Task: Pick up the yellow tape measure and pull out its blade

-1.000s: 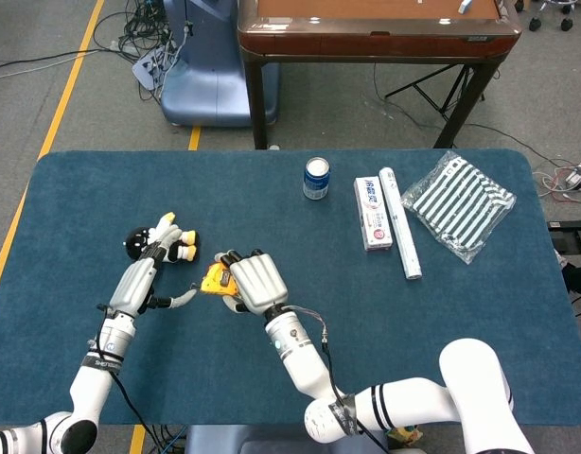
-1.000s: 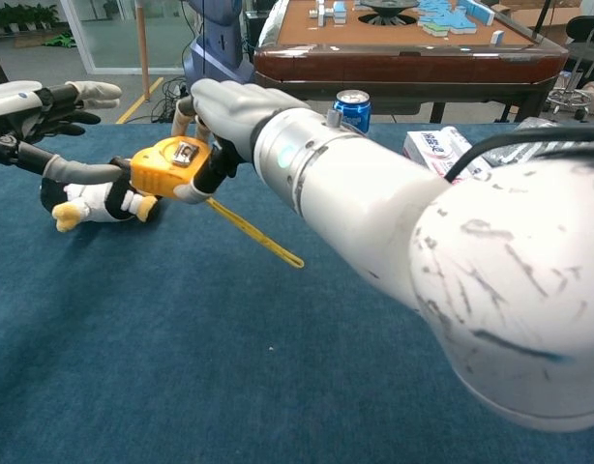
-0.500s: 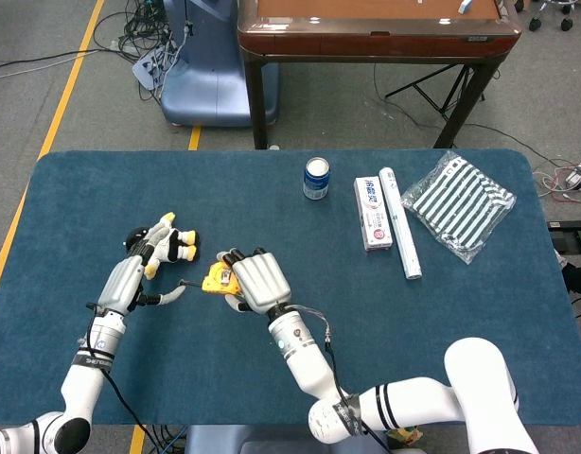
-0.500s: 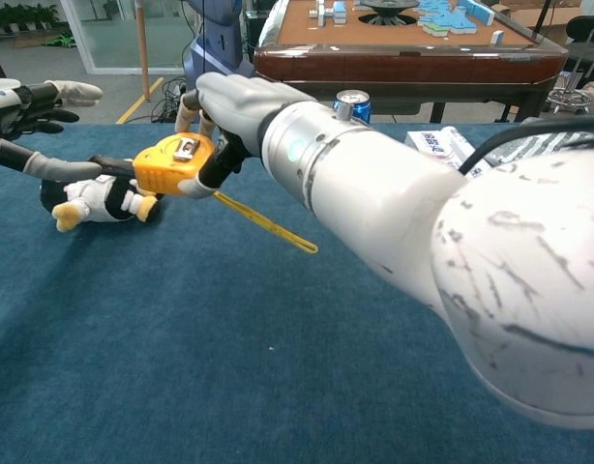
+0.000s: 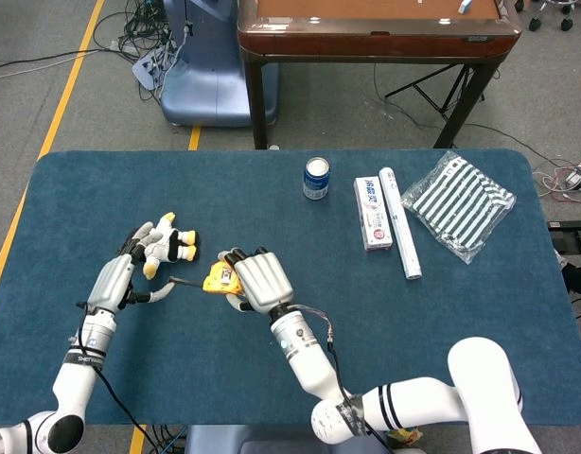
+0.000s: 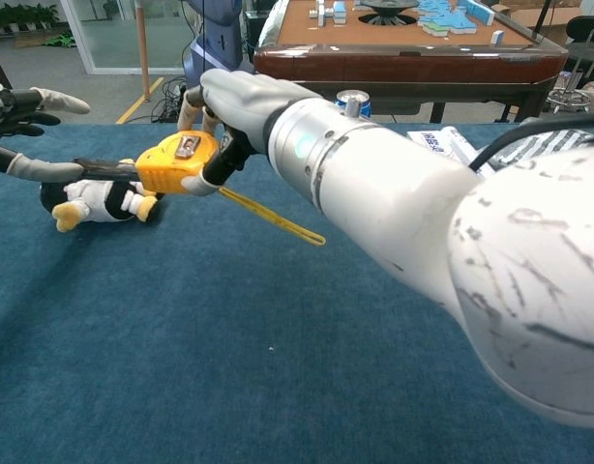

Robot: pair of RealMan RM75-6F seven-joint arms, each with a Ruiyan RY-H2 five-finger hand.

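The tape measure [image 6: 178, 163] is off the table [image 5: 272, 378], gripped in the right hand [image 5: 255, 280], whose fingers wrap over its yellow case. From the case a dark blade [image 6: 102, 168] runs out to the left hand [image 5: 115, 281], which hooks its tip with the thumb alone while its other fingers spread. A yellow wrist strap [image 6: 273, 217] dangles below the case in the chest view.

The case looks compact, hard and fairly dense, so a full wrap around its body suits it. The blade is thin, springy steel with slick faces; it likely wants to retract, so the hooked end is the place to hold and the pull should run straight.

A plush toy [image 5: 167, 244] lies just behind the left hand. Farther off stand a can [image 5: 316, 177], a box [image 5: 372, 212], a tube [image 5: 399, 234] and a striped bag [image 5: 461, 203].
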